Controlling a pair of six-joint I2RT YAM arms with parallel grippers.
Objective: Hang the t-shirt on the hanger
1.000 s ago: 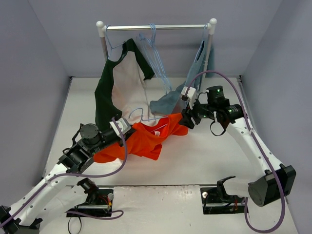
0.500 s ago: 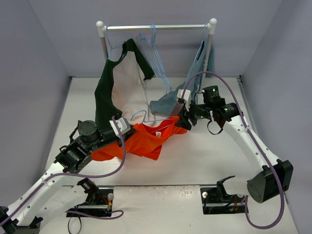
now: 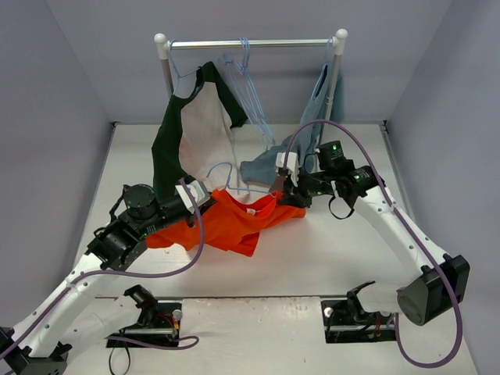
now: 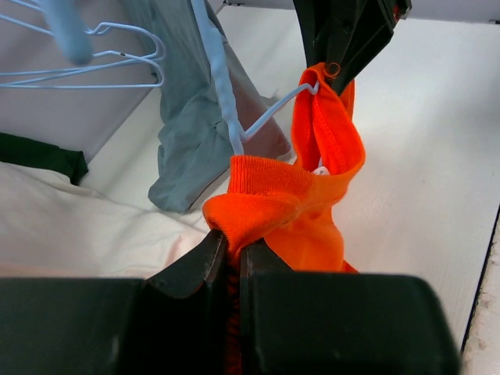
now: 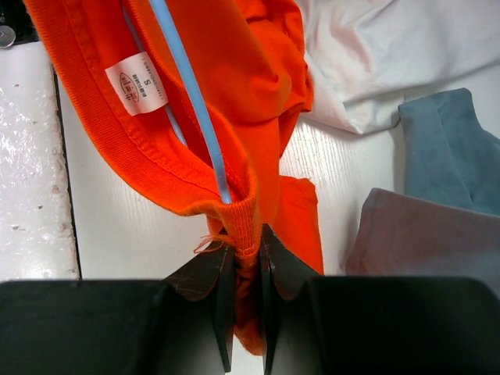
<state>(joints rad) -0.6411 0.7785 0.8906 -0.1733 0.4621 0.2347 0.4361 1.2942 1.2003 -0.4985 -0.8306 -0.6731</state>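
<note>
"How many garments do you count?"

"Three: one bright orange-red fabric t-shirt (image 3: 234,226), one dark green-and-white garment (image 3: 195,133) and one grey-blue garment (image 3: 262,166)."

"And hangers?"

"One thin pale-blue wire hanger (image 5: 191,101) in the t-shirt, plainly. The other pale-blue hangers (image 3: 248,86) bunched on the rail number at least two, but they overlap too much for an exact figure."

"Racks?"

"One metal clothes rack (image 3: 250,44)."

"Arms?"

"Two white robot arms, the left arm (image 3: 78,281) and the right arm (image 3: 398,234). Each has one black claw, so two: the left claw (image 4: 230,242) and the right claw (image 5: 244,242)."

"Anything else?"

"One white counter (image 3: 328,250) and one white label (image 5: 137,82) in the t-shirt."
</note>
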